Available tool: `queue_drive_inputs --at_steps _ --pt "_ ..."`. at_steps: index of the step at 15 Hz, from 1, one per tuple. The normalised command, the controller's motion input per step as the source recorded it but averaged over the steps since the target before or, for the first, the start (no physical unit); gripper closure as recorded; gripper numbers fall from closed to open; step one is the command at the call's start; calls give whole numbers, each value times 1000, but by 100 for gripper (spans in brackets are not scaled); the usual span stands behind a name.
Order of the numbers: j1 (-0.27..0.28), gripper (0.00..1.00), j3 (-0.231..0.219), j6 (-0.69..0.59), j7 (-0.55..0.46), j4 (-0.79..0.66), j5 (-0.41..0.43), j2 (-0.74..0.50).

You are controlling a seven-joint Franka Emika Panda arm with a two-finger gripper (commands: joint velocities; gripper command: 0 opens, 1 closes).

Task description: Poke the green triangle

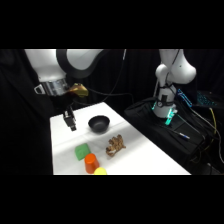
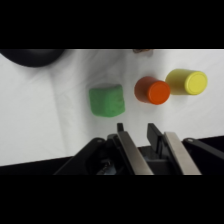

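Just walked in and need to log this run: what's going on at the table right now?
The white arm's gripper hangs above the white table, not touching anything. Its fingers stand a little apart and hold nothing. The green triangle lies flat just ahead of them, untouched. Beside it stand an orange cylinder and a yellow piece. A black bowl and a brown object sit farther along the table.

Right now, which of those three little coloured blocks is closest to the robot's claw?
The green triangle: it lies just ahead of the gripper, while the orange cylinder and the yellow piece sit farther off to one side.
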Motion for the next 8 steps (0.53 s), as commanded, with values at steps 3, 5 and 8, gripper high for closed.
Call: queue_drive_inputs --at_steps 3,5,8 --pt "80 0 -95 -248 161 -134 -70 -394" --pt "77 0 -97 -246 173 -40 -91 -292" --pt "84 0 -99 -231 185 32 -126 -186"
